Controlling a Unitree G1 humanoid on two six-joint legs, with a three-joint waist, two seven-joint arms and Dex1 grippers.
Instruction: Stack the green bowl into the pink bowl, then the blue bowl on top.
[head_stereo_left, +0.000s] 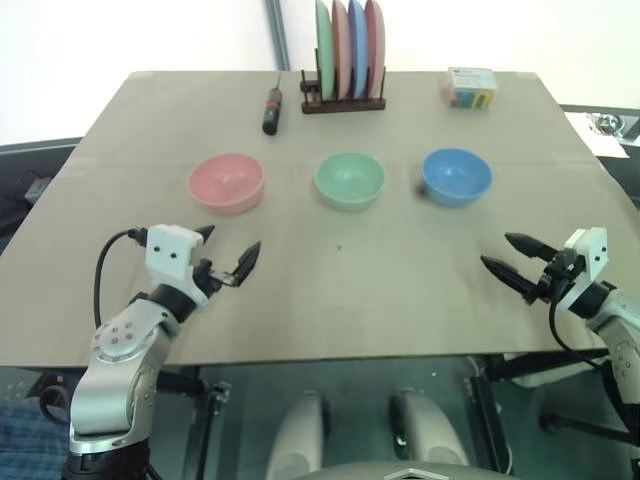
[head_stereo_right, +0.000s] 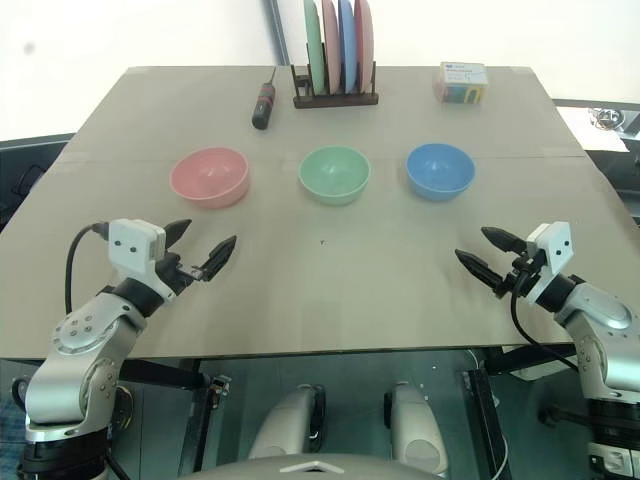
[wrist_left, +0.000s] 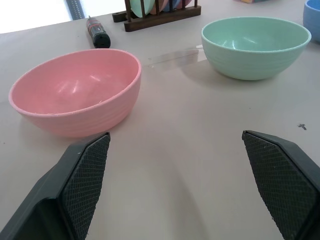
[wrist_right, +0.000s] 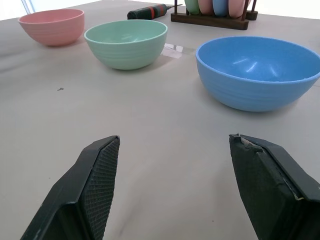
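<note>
Small round pale mint-green plastic bowl (head_stereo_left: 350, 180) sits mid-row between salmon-pink plastic bowl (head_stereo_left: 226, 182) and sky-blue plastic bowl (head_stereo_left: 456, 176), all apart; left gripper (head_stereo_left: 228, 254) and right gripper (head_stereo_left: 512, 258) spread empty, near table edge, left judged slightly nearer green

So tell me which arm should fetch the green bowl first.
Probably the left. The green bowl sits mid-row, and the pink bowl it goes into lies ahead of the open, empty left gripper. The right gripper, also open, faces the blue bowl.
</note>
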